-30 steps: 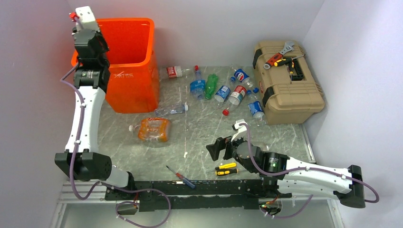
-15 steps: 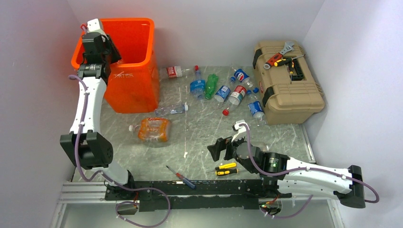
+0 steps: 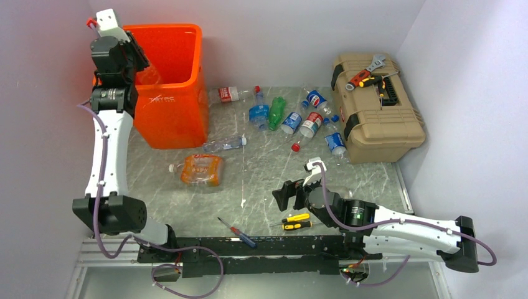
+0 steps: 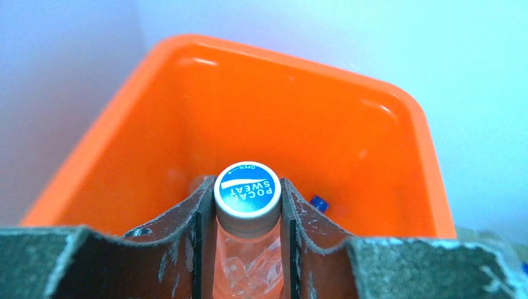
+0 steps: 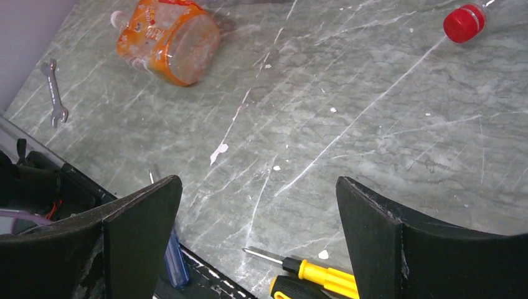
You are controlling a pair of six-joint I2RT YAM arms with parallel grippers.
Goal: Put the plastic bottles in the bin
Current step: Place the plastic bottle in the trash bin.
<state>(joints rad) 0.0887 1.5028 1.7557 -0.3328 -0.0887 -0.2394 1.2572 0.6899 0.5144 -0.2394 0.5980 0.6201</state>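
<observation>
My left gripper (image 4: 246, 208) is shut on the neck of a clear plastic bottle (image 4: 246, 190) with a blue and white cap, held over the open mouth of the orange bin (image 4: 348, 143). From above, the left gripper (image 3: 134, 62) hangs at the bin's (image 3: 177, 112) left rim, the bottle reaching inside. A blue cap (image 4: 319, 202) shows down in the bin. On the table lie an orange-labelled bottle (image 3: 200, 170), a small clear bottle (image 3: 225, 143) and a cluster of several bottles (image 3: 292, 118). My right gripper (image 3: 287, 194) (image 5: 258, 187) stands open, low over bare table.
A tan toolbox (image 3: 377, 109) with tools on its lid stands at the right. Yellow-handled screwdrivers (image 5: 324, 277) and a blue-handled one (image 5: 174, 261) lie by the right gripper. A small wrench (image 5: 55, 93) lies near the front edge. The orange-labelled bottle (image 5: 167, 38) is ahead of the right gripper.
The left wrist leaned in over the bin half a second ago and has since swung back up and left, still gripping the bottle. The right arm has not moved.
</observation>
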